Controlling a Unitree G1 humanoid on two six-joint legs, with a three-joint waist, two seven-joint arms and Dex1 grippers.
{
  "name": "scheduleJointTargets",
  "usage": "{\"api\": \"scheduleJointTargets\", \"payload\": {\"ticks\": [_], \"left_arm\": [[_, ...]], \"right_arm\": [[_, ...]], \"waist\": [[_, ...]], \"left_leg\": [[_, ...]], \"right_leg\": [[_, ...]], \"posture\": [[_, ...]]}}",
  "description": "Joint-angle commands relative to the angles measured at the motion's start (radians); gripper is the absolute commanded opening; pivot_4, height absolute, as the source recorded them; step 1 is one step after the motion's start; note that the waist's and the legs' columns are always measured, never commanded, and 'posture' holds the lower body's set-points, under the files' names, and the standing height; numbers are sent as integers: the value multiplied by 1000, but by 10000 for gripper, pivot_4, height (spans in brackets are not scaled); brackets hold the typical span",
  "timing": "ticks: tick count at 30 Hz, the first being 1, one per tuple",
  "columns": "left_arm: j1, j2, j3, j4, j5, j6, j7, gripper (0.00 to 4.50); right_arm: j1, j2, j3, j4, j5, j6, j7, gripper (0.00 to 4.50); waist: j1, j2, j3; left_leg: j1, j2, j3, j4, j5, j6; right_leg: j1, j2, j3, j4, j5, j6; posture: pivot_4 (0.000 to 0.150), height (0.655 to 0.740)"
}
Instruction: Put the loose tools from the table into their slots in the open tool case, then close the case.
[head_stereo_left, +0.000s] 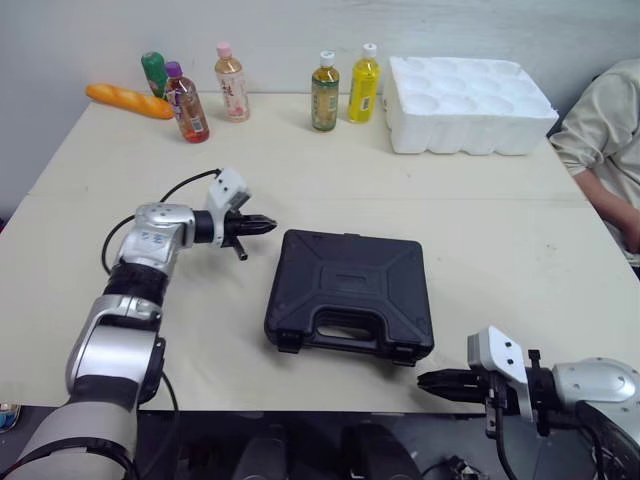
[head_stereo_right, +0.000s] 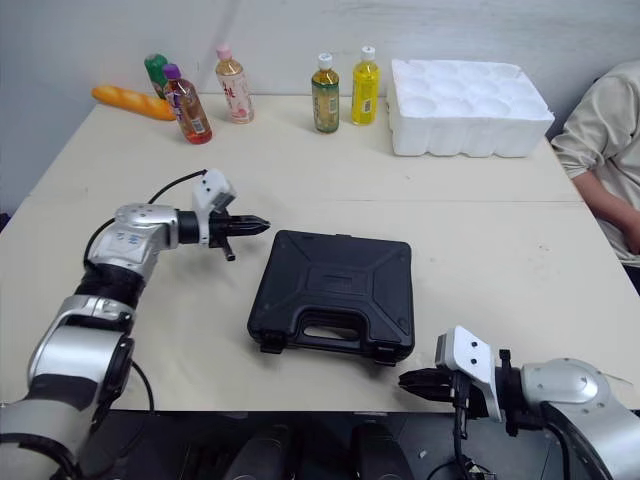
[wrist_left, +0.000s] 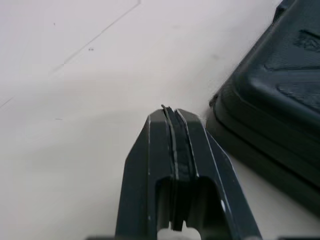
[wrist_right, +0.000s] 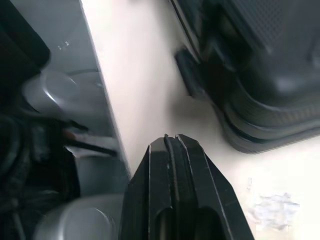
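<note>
Arms (head_stereo_left: 150, 245) silver-shelled, black joints. White block (head_stereo_left: 229, 187) behind black left gripper (head_stereo_left: 266, 227) and right gripper (head_stereo_left: 428, 380). Black cable (head_stereo_left: 178, 188) loops behind left wrist.

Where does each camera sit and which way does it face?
Eye views: on the head, facing down over the table and closed case; both arms show.
Left wrist view: along the shut left gripper, at the table beside the case.
Right wrist view: along the shut right gripper, at the table edge.
All share the case.

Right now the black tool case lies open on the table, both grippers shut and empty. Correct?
No: the black tool case lies closed, lid down, as the left eye view shows. The rest holds: left gripper and right gripper are shut and empty.
</note>
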Motion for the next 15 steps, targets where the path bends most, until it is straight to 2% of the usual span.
{"api": "scheduleJointTargets", "payload": {"ticks": [1,9,15], "left_arm": [[-67,-25,13,100,36,-72,14,365],[-125,-100,-5,237,111,-179,26,365],[-106,-96,2,245,124,-208,-53,365]], "right_arm": [[-41,3,18,39,-15,-25,14,1102],[-137,9,85,124,-46,-49,42,1102],[-213,3,89,198,-53,-59,75,1102]], "waist": [[-1,0,0],[-1,0,0],[-3,-1,0]], "left_leg": [[0,0,0,0,0,0],[-2,0,0,3,0,0],[-2,0,1,4,0,0]], "right_leg": [[0,0,0,0,0,0],[-2,0,0,2,0,0],[-3,0,1,4,0,0]], "posture": [[1500,7400],[1500,7400],[1500,7400]]}}
